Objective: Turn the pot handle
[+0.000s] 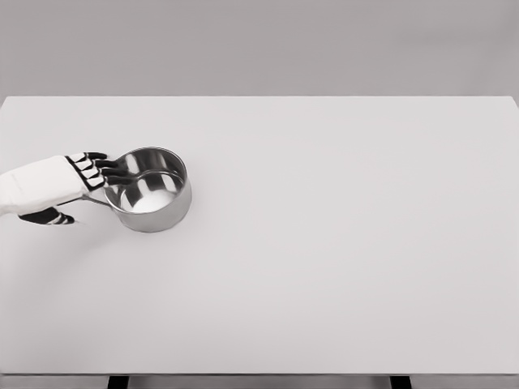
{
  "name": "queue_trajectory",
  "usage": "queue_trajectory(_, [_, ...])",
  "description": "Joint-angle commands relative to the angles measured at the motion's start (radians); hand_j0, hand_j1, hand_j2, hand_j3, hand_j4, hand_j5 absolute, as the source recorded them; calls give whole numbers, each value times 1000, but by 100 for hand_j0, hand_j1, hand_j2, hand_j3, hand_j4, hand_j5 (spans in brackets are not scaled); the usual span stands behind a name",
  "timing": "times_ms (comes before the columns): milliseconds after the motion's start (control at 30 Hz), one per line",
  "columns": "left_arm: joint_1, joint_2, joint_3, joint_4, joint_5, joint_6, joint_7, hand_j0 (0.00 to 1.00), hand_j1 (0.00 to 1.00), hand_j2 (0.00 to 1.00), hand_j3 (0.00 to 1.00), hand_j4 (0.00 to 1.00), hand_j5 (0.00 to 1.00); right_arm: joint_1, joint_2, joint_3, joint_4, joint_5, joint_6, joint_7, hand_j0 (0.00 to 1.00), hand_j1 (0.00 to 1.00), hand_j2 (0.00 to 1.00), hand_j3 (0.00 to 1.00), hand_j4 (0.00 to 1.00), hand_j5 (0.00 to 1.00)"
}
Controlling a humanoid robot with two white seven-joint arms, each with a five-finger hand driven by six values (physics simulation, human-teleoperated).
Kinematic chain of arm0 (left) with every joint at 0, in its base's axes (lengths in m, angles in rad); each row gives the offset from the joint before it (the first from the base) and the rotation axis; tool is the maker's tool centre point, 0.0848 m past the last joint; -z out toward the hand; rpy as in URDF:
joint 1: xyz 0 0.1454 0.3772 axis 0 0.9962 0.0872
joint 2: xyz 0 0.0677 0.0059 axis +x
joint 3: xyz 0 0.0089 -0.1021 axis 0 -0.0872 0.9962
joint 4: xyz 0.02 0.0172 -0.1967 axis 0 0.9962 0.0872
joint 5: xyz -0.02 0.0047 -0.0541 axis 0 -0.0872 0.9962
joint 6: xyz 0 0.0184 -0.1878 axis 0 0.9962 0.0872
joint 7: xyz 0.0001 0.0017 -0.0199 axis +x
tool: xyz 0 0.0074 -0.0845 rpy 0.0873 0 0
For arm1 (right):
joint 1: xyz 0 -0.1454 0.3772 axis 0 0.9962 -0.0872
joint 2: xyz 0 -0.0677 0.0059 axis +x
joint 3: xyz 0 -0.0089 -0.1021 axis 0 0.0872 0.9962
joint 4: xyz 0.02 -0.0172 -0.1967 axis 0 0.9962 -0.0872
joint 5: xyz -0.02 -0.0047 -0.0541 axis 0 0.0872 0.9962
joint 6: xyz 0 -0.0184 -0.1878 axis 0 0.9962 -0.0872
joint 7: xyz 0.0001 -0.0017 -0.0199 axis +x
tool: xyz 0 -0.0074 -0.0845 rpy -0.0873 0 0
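A small shiny steel pot (151, 194) stands upright on the left part of the white table (324, 243). Its thin handle (94, 200) points left and mostly disappears under my left hand (96, 193). That hand comes in from the left edge, its dark-tipped fingers (107, 165) stretched out and reaching the pot's left rim. The thumb (55, 217) is spread apart below the handle. The fingers are not curled around anything. My right hand does not show.
The table's far edge runs along the top of the picture against a grey wall. Two dark table legs (118, 382) show at the near edge.
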Motion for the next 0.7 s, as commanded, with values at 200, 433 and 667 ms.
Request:
queue_trajectory(200, [0, -18, 2, 67, -1, 0, 1, 100, 100, 100, 100, 100, 100, 0, 0, 0, -1, 0, 0, 0, 100, 100, 100, 100, 100, 100])
queue_trajectory(433, [-11, -49, 11, 124, -38, 0, 4, 100, 100, 100, 100, 100, 100, 0, 0, 0, 0, 0, 0, 0, 100, 100, 100, 100, 100, 100])
queue_trajectory(667, [-14, -38, 11, 129, -43, 0, 4, 100, 100, 100, 100, 100, 100, 0, 0, 0, 0, 0, 0, 0, 100, 100, 100, 100, 100, 100])
